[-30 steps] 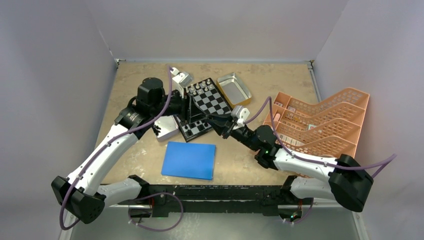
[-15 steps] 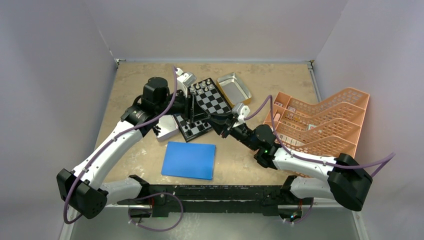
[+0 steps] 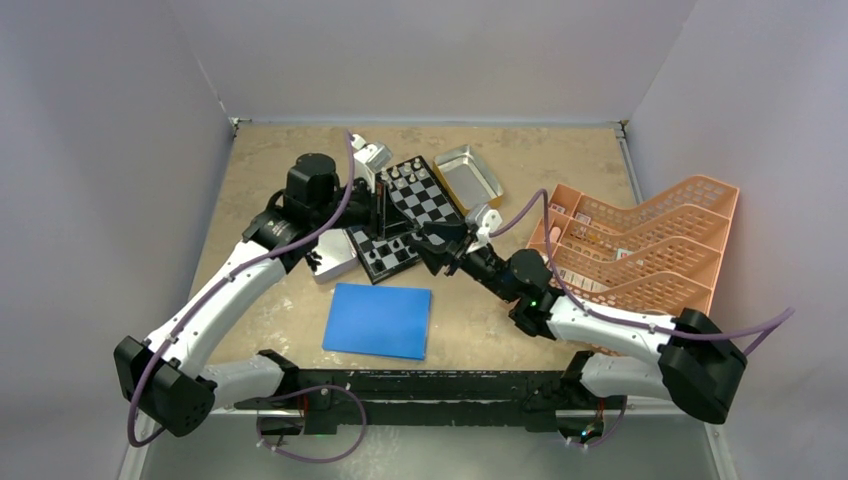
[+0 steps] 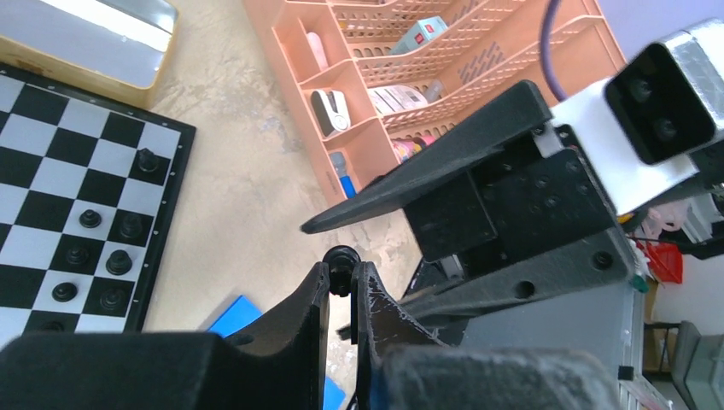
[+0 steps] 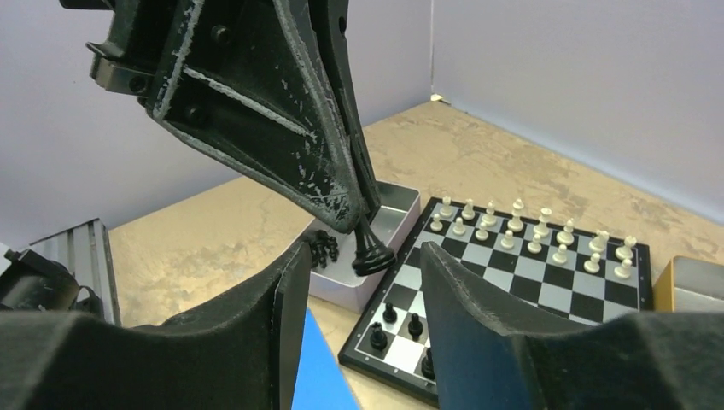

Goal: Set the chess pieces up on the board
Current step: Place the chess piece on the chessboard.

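Top view: the left gripper (image 3: 415,236) and right gripper (image 3: 426,244) meet at the board's (image 3: 432,200) 5 o'clock edge.
Left wrist: the left gripper pinches a black piece (image 4: 341,256) by its head.
Right wrist: the right gripper's jaws gape around it, not touching.
It looks light, stiff and slippery, so the neck seems the best hold.

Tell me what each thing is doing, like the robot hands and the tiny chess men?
Left gripper, shut on a tiny black chess piece.
Right gripper, open, fingers either side of that piece.
Small black-and-silver chequered board, lying flat.
Silvery-white chess pieces, standing in two rows along one board edge.
Silver rectangular metal tray, holding loose black pieces.
Plain blue rectangular sheet, flat on the table.
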`<state>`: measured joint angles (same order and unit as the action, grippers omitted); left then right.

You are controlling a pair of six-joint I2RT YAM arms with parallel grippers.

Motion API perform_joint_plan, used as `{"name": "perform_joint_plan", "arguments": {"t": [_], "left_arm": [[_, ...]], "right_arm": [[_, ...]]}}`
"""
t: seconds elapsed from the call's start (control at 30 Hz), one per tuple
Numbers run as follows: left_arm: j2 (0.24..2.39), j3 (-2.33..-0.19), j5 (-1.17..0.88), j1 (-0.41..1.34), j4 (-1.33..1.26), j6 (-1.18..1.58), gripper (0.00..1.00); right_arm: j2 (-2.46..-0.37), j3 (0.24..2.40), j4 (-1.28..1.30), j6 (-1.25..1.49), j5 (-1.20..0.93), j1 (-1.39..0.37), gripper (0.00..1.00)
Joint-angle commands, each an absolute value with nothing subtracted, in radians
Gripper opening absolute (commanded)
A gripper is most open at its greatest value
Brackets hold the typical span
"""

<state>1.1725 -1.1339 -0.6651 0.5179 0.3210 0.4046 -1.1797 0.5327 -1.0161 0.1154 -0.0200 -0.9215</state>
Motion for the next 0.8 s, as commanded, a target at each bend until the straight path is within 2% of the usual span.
{"name": "perform_joint_plan", "arguments": {"t": [0.0,0.07,0.1,0.13,0.47,0.77], "left_arm": [[1.21,-1.188,-0.587,0.52,0.324,0.363,0.01],[1.237,-1.207,-0.548,0.523,0.339,0.345,0.01],[1.253,-1.215,-0.525,0.522,0.343,0.337,0.01],[1.269,-1.224,-0.506,0.526,0.346,0.327,0.01],[1.473,-1.33,-0.283,0.592,0.328,0.228,0.01],[1.768,-1.521,-0.094,0.726,0.303,0.163,0.02]], "right_arm": [[-1.079,0.534,-0.973,0.13,0.04,-0.925,0.58],[-1.023,0.523,-0.929,0.133,0.059,-0.924,0.68],[-0.993,0.519,-0.899,0.133,0.069,-0.925,0.87],[-0.959,0.517,-0.862,0.131,0.078,-0.925,0.97],[-0.649,0.6,-0.524,0.163,0.264,-0.925,0.99],[-0.406,0.621,-0.428,0.165,0.377,-0.925,0.99]]}}
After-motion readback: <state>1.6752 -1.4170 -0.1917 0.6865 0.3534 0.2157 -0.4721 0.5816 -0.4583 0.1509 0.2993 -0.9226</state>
